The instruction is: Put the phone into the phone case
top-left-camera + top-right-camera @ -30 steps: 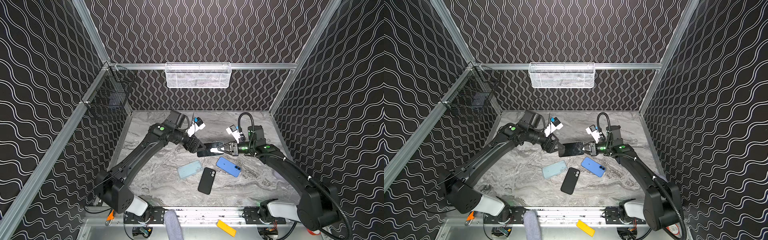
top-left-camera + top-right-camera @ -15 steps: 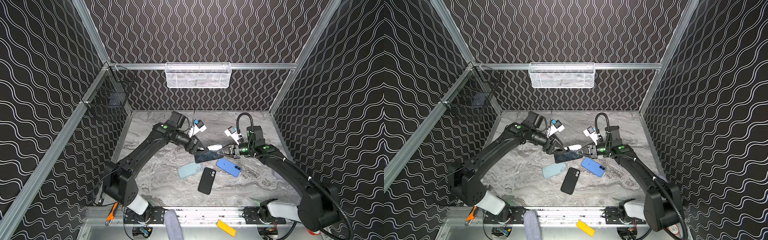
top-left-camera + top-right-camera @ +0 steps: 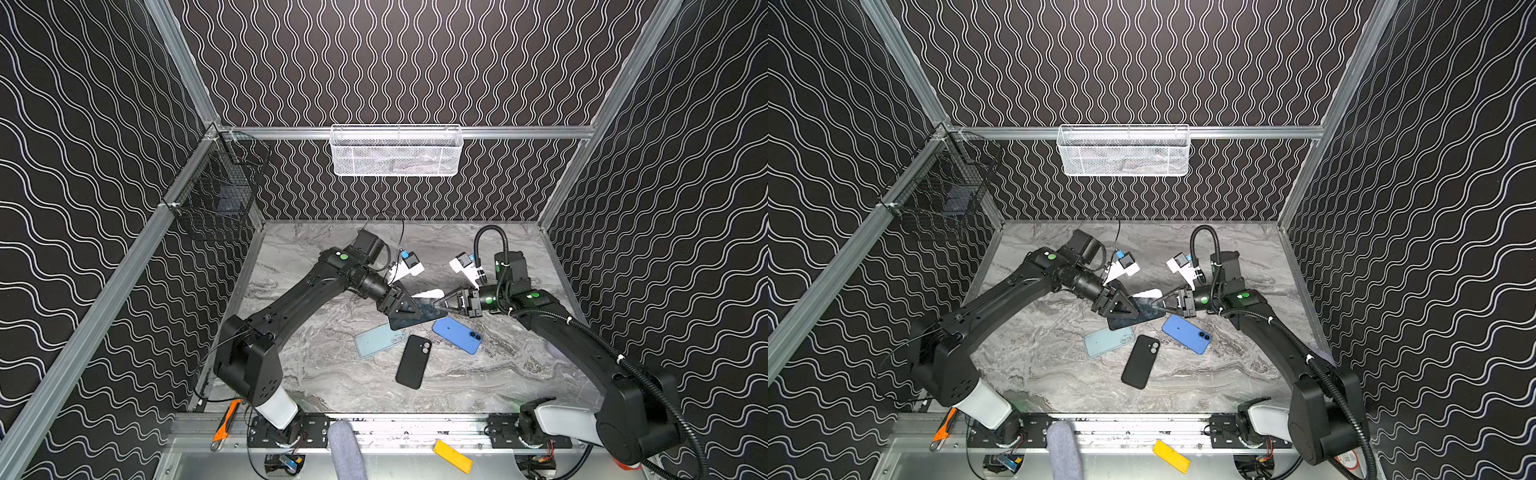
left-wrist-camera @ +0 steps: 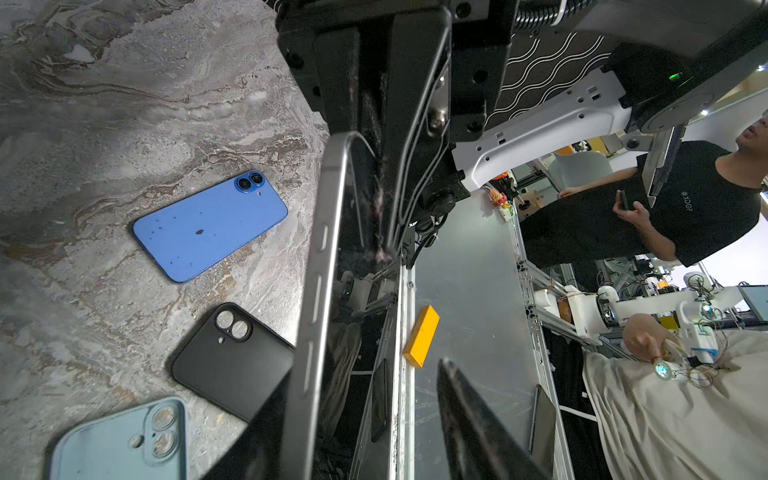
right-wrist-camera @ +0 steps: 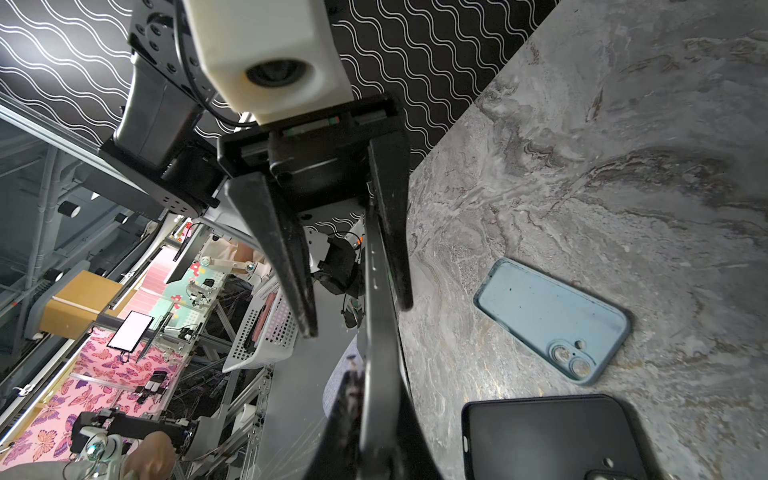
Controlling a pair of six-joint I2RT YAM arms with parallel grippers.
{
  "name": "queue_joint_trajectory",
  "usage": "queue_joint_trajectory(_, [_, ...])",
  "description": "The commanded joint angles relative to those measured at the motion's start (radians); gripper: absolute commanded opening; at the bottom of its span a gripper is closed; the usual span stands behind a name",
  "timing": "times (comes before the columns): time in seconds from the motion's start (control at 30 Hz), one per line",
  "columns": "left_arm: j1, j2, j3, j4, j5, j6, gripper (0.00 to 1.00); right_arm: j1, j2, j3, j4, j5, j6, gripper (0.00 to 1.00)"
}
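Two arms meet at the dark phone [image 3: 419, 322], tilted above the counter [image 3: 332, 374]: right fingers [image 5: 338, 428] pinch one end, left fingers [image 5: 282, 249] spread around the other; black phone case [image 3: 412, 361] flat on counter nearby.

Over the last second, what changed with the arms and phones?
The dark phone, pinched by the right gripper, shifted a little above the table; the left gripper narrowed around it, one finger not yet touching. The blue phone, black case and light blue case stayed put.
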Motion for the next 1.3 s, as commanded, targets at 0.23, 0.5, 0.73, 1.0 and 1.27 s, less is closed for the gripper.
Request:
queue_joint_trajectory(0.23, [-0.003,-0.033,-0.022,0.072,0.041,-0.041,0.21,0.0,0.0,0.009,0.034,0.001,0.004,0.0])
queue_joint_trajectory(0.5, [-0.002,-0.057,-0.068,0.155,0.01,-0.121,0.0,-0.002,-0.007,0.026,0.038,0.053,0.025,0.05])
queue_joint_trajectory(0.73, [-0.003,-0.088,-0.107,0.251,-0.04,-0.203,0.0,-0.013,-0.036,0.036,0.06,0.115,0.06,0.47])
queue_joint_trajectory(1.0, [-0.001,-0.126,-0.135,0.343,-0.118,-0.29,0.0,-0.052,-0.086,0.02,0.12,0.202,0.135,0.69])
queue_joint_trajectory(1.27, [0.008,-0.194,-0.178,0.462,-0.244,-0.489,0.0,-0.141,-0.16,-0.059,0.3,0.335,0.363,0.75])
